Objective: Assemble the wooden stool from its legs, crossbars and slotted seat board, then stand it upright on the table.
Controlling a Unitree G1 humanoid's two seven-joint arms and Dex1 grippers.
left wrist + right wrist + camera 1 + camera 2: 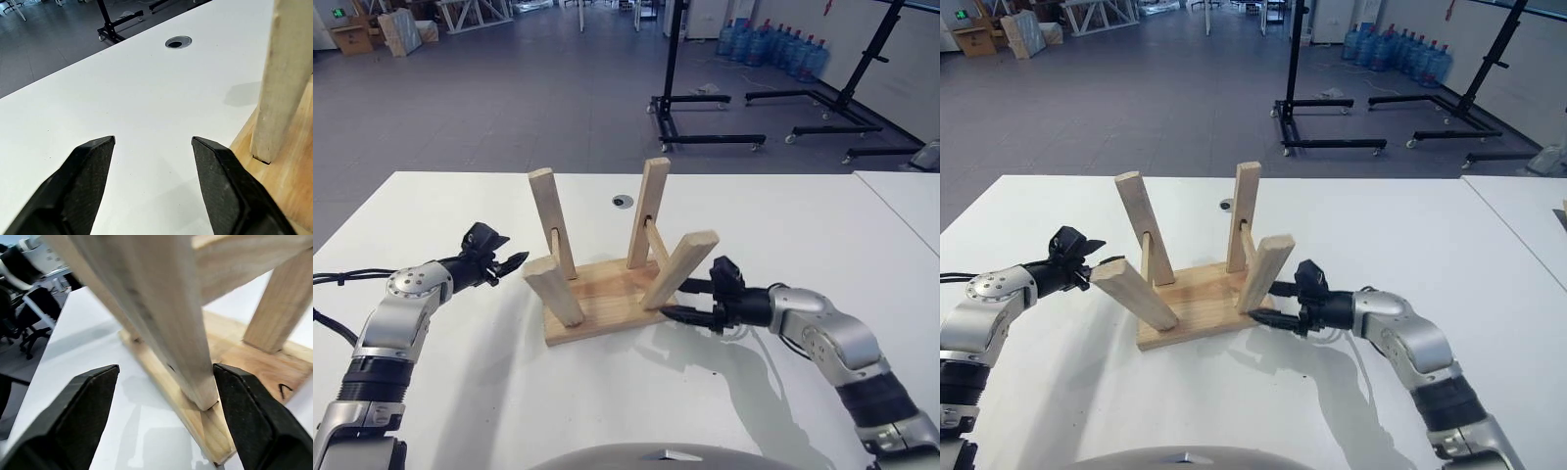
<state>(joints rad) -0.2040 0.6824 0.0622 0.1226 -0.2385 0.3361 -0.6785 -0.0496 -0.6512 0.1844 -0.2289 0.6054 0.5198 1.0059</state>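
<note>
At the middle of the white tabletop (783, 215) sits the stool (607, 284), and it's upside down: seat board (607, 305) flat on the surface, four legs sticking up. The assembly looks nearly done. Back-left leg (551, 220), back-right leg (649, 211), front-left leg (553, 289) and front-right leg (678, 269) are all seated in the board. A crossbar (658, 245) seems to link the two right legs; whether the left pair has one is hard to tell. What's left, by the look of it, is the flip onto its feet. As for direction, the board's long axis runs across the robot, left to right, slightly skewed. The legs point up and splay outward, the front two leaning towards the robot's sides and the back two standing steeper. The left hand (507, 262) hovers just beside the front-left leg with its fingers spread and nothing between them, only bare tabletop. The right hand (679, 300) is low at the board's right end, fingers apart and straddling the foot of the front-right leg, one on each side. It's not clamped, though one finger sits very close to the wood.
</note>
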